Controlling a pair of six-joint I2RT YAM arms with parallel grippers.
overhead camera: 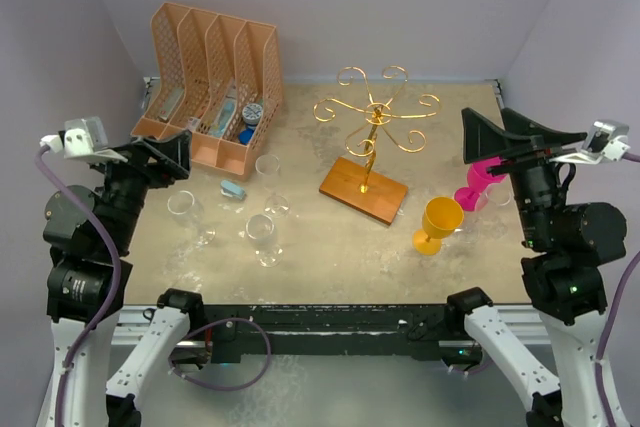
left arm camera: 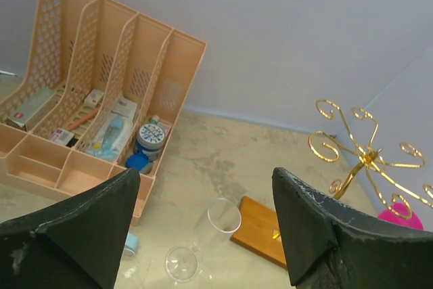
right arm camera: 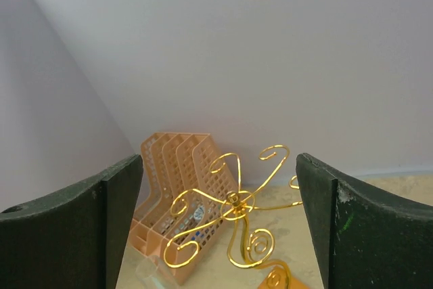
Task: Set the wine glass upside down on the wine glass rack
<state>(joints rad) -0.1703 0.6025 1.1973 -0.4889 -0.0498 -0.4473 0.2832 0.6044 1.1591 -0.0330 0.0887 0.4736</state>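
Note:
The gold wire wine glass rack point(overhead camera: 375, 117) stands mid-table on its brown wooden base point(overhead camera: 363, 190), with nothing on its curled arms. Several clear wine glasses stand left of it, such as one point(overhead camera: 267, 172) near the organizer and one point(overhead camera: 262, 237) nearer the front. A yellow goblet point(overhead camera: 438, 224) and a pink one point(overhead camera: 478, 185) stand to the rack's right. My left gripper point(overhead camera: 165, 152) hovers open at the left; its wrist view shows a clear wine glass point(left arm camera: 210, 235) below the open left gripper point(left arm camera: 206, 177). My right gripper point(overhead camera: 505, 135) is open above the pink goblet, and the rack point(right arm camera: 233, 201) shows between the open right gripper point(right arm camera: 220, 160) jaws.
An orange plastic file organizer point(overhead camera: 210, 87) with small items fills the back left corner. A small blue object point(overhead camera: 233, 188) lies in front of it. Pale walls close the table on three sides.

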